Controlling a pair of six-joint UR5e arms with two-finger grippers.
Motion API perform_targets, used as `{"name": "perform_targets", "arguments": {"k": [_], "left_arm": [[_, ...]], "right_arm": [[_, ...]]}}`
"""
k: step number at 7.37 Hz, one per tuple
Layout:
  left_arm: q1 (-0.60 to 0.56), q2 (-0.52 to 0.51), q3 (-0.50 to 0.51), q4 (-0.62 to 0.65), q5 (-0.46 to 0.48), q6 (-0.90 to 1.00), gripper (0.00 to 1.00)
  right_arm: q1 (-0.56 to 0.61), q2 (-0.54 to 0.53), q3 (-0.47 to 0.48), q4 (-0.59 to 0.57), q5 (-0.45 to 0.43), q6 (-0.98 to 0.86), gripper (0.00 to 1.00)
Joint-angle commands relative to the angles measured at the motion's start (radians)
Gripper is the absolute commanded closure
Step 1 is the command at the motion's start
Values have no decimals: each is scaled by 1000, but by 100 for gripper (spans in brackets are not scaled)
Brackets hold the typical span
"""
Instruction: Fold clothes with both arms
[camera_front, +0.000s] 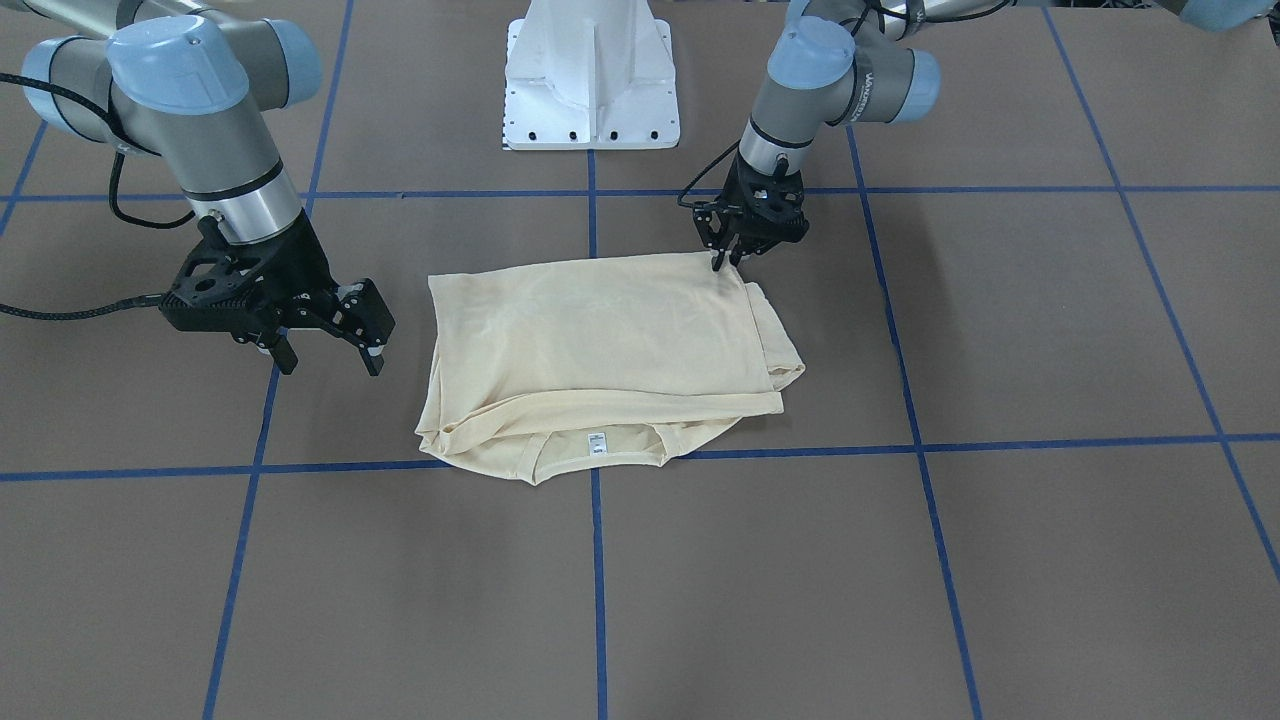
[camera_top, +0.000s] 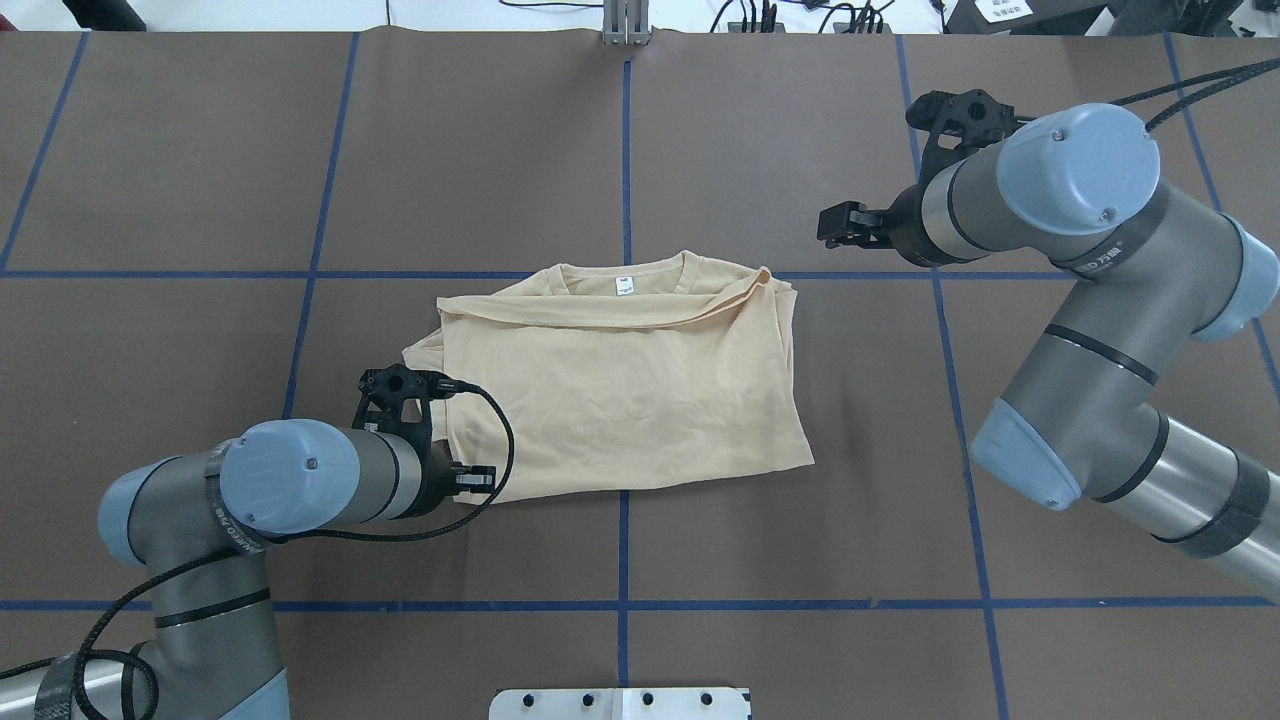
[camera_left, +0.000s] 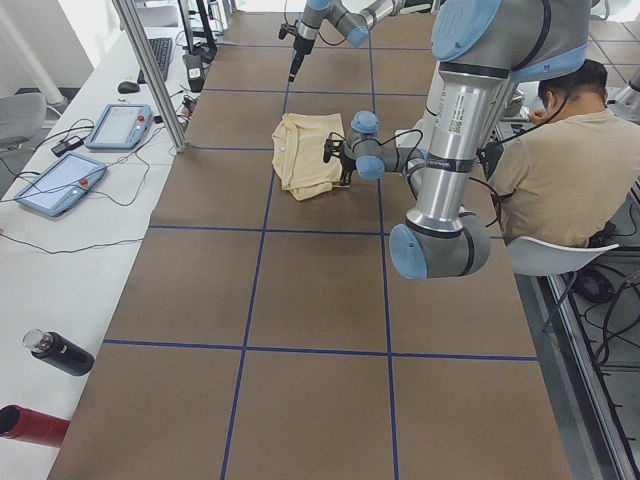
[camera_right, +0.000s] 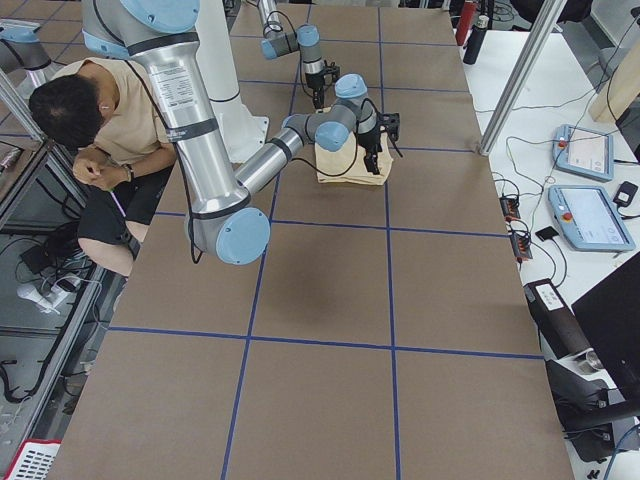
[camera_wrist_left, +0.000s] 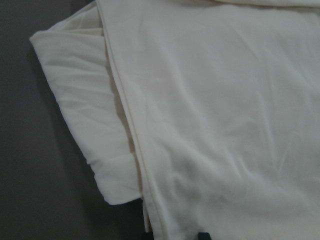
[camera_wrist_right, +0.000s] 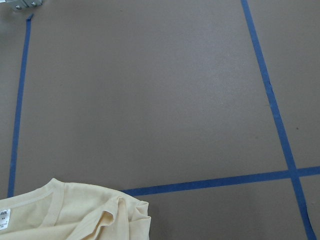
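The T-shirt (camera_front: 610, 340) lies part-folded in the middle of the tabletop (camera_front: 1000, 560). Your left gripper (camera_front: 727, 262) looks to be closing on its near corner. Your right gripper (camera_front: 330, 358) hangs wide open and empty beside it. Next, I judge, it needs the matching corner before you fold.

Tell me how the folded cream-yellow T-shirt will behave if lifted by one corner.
Probably floppy: the thin cream-yellow T-shirt lies in soft, wrinkled layers, so a lifted corner would likely sag and unfold. Pushed, it would probably bunch up rather than slide whole, since its layers lie loose.
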Motion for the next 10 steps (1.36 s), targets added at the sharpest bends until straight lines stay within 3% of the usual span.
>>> {"name": "perform_targets", "arguments": {"k": [1, 3, 6, 7, 10], "left_arm": [[1, 3, -4, 4, 1, 7, 100], [-20, -4, -11, 93, 1, 41, 100], [-196, -32, 56, 110, 4, 250, 100], [-273, -120, 147, 110, 3, 348, 100], [-414, -425, 570, 78, 4, 513, 100]], "right_arm": [[0, 1, -1, 0, 0, 0, 0], [-2, 1, -3, 0, -2, 0, 0], [-3, 4, -4, 0, -2, -2, 0], [-3, 5, -4, 0, -2, -2, 0], [-6, 7, -11, 0, -2, 1, 0]]}}
